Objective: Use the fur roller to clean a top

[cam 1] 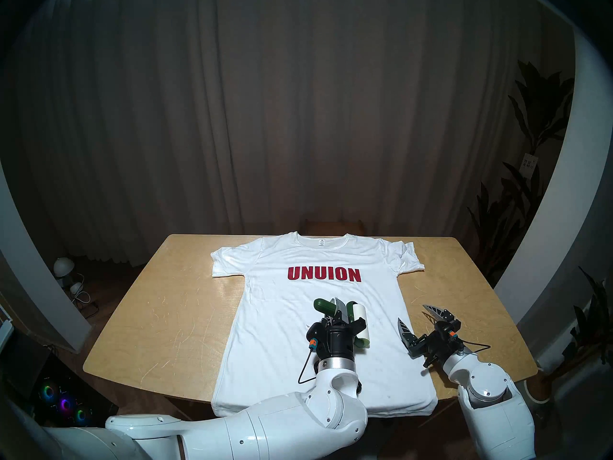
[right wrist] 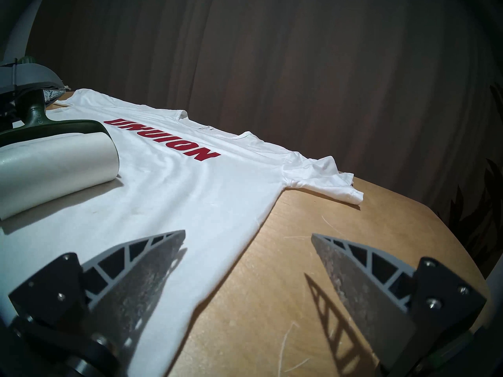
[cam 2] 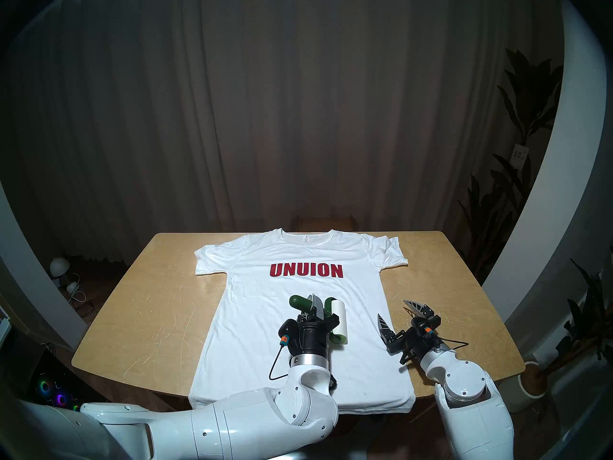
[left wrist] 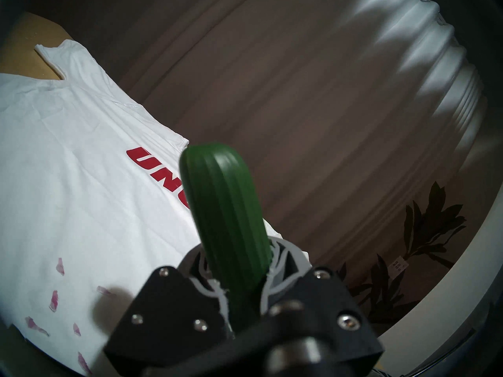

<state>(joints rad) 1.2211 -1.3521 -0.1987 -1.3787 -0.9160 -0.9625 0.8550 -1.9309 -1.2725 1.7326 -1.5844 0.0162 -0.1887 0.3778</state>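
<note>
1. A large white short-sleeved T-shirt (cam 1: pixel 298 316) with red "UNUION" lettering is lying flat, chest up, on a light wooden table (cam 1: pixel 149 316).
2. The left gripper (cam 1: pixel 338 311) is clamping its jaws tight on the dark green ribbed plastic handle of a small lint roller (cam 1: pixel 358 316), whose white cylindrical roll is resting on the shirt's middle.
3. The right gripper (cam 1: pixel 418 320) is hovering empty, jaws spread wide, over the shirt's right edge.
4. Small pink scraps (left wrist: pixel 55 300) are lying on the fabric.
</note>
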